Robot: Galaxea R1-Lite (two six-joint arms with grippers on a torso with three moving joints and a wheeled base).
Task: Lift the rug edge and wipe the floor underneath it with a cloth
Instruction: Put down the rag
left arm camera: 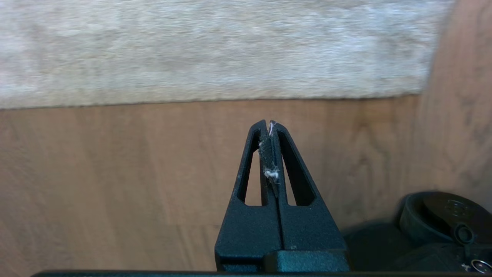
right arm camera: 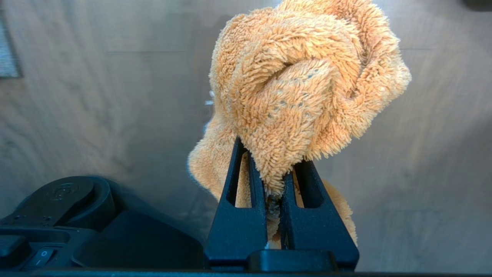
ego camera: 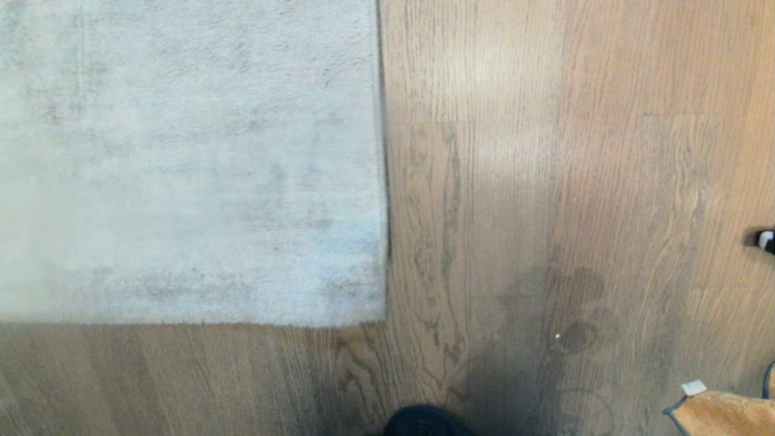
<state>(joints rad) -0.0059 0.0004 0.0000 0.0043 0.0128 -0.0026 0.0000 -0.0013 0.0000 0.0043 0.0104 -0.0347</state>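
Orange cloth point(right arm camera: 303, 96) clamped in right gripper point(right arm camera: 273, 169); left gripper point(left arm camera: 269, 125) empty, fingers together, rug edge point(left arm camera: 215, 100) just beyond, unlifted. Next: open, pinch it.

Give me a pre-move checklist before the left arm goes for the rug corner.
1. Cloth secured in right pincer: ok, the plush is clamped between the fingers, bunched above the tips.
2. Left pincer free: ok, shut with nothing held, only lint on a pad. It must open before grasping.
3. Rug edge located: ok, the corner lies flat on the floor, and the border shows beyond the left fingertips in the left wrist view.
4. Rug lifted: not ok, not yet raised.
5. Floor beside the corner: dark patches on the planks; wet or shadow, cannot tell.
6. Dark object at the right margin: cannot tell what it is.
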